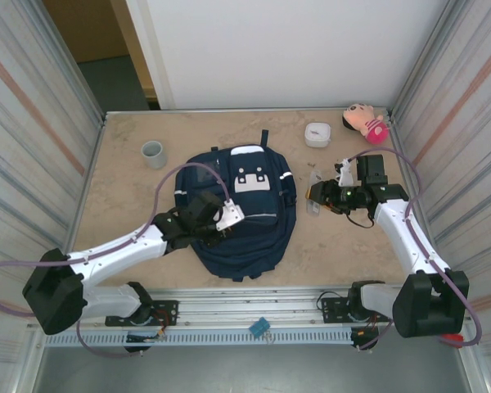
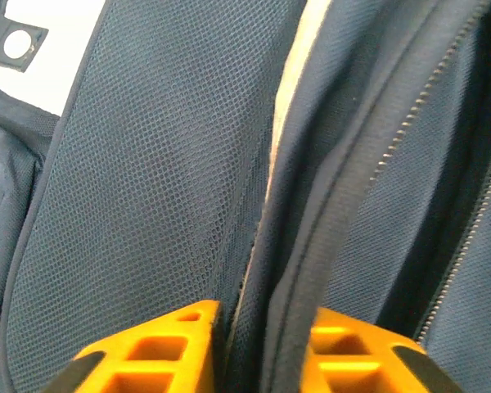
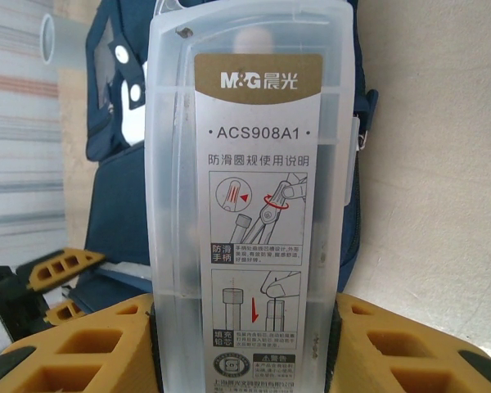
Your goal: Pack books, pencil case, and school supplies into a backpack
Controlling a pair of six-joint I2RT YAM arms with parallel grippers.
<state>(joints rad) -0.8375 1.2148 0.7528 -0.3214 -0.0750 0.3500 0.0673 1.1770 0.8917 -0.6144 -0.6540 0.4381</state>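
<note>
The navy backpack (image 1: 247, 241) lies flat in the middle of the table, white patches facing up. My left gripper (image 1: 219, 223) sits on its left side, shut on a fold of mesh and a dark seam edge of the backpack (image 2: 147, 205), pinched between the orange fingers (image 2: 172, 344). My right gripper (image 1: 317, 196) hovers just right of the backpack, shut on one of the school supplies, a narrow clear plastic box (image 3: 250, 205) with a printed label, which runs front to back. The books and the pencil case are out of view.
A grey cup (image 1: 153, 153) stands at the back left. A white rounded box (image 1: 317, 133) and a pink plush toy (image 1: 364, 121) sit at the back right. A small teal piece (image 1: 259, 327) lies on the front rail. Corrugated walls close both sides.
</note>
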